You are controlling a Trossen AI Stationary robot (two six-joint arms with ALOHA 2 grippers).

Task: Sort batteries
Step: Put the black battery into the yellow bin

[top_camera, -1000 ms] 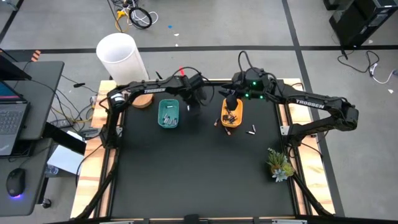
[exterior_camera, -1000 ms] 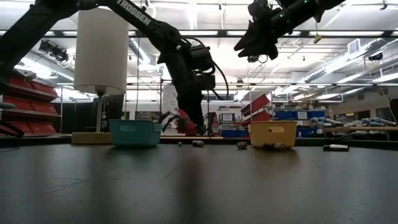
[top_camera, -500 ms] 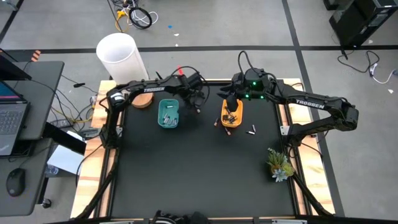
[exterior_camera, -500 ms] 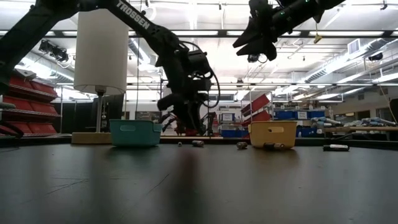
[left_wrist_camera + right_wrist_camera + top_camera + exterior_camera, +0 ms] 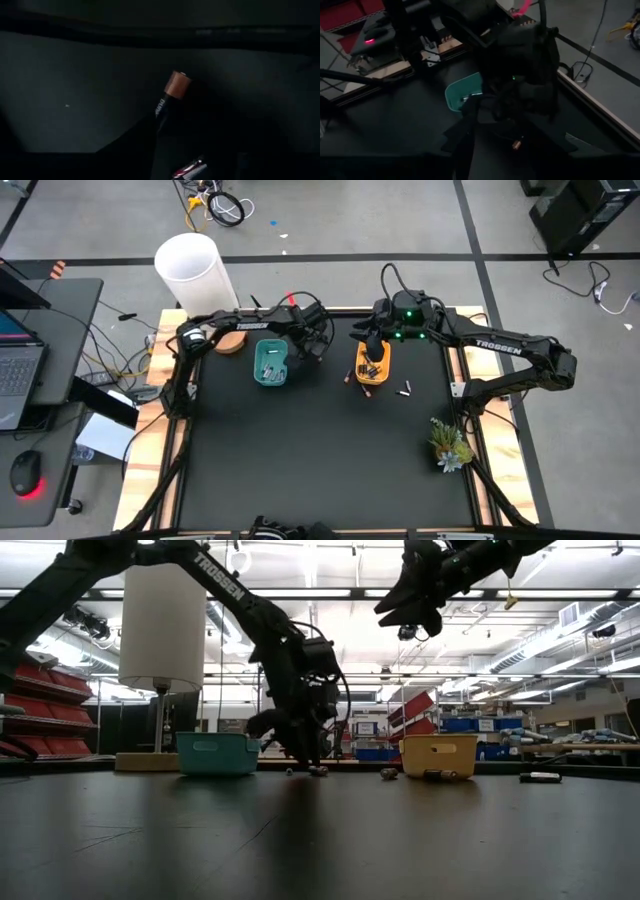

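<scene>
Our left arm reaches along the table's far edge and bends down, its left gripper [image 5: 305, 755] low, just above the tabletop — we cannot tell how its fingers stand. Our right arm stretches in from the right side, elbow out, with the right gripper [image 5: 415, 600] raised high, fingers pointing mainly left — spread apart.

Left gripper [image 5: 318, 352] beside teal tray [image 5: 270, 364]; right gripper [image 5: 371, 350] over yellow tray [image 5: 373, 370].
</scene>
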